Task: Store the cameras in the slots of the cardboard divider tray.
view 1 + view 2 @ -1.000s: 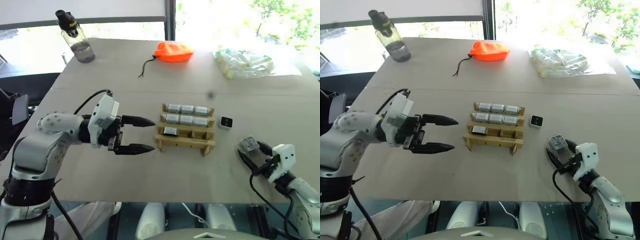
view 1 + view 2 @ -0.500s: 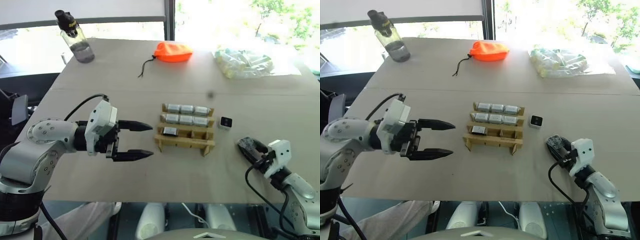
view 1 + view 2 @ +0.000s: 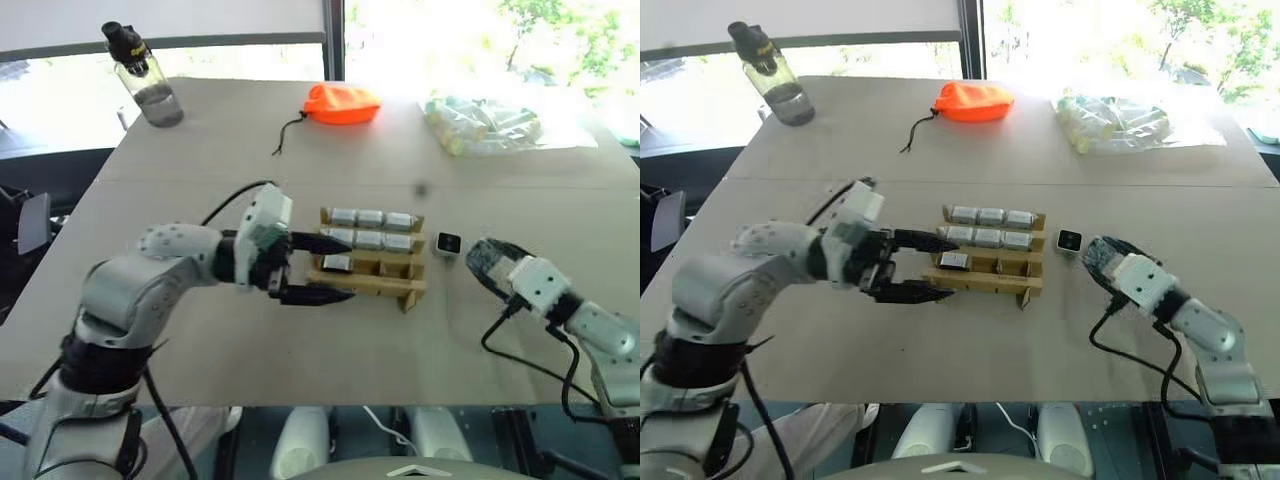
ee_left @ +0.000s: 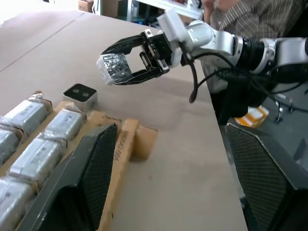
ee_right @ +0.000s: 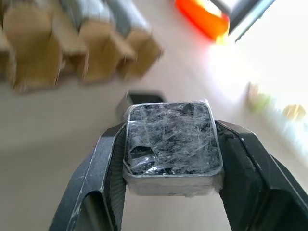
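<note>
The cardboard divider tray (image 3: 404, 291) sits mid-table with several silvery cameras (image 3: 372, 218) in its back and middle rows and one black-faced camera (image 3: 340, 263) in the front left slot. Another camera (image 3: 448, 243) lies loose on the table just right of the tray. My left gripper (image 3: 342, 269) is open, level, its fingers reaching over the tray's left front corner with nothing between them. Right of the loose camera, my right gripper (image 3: 484, 259) hangs above the table, shut on a plastic-wrapped camera (image 5: 171, 139) squeezed between both fingers (image 5: 103, 166).
An orange pouch (image 3: 342, 103) lies at the back centre, a clear bag of pale cylinders (image 3: 486, 122) at the back right, and a water bottle (image 3: 141, 76) at the back left. A person in a checked shirt (image 4: 240, 19) sits beyond the table's right edge.
My right gripper closed on the camera, lifted it off the table and carried it left toward the tray, rolling as it went. My left gripper moved right to the tray's left end.
</note>
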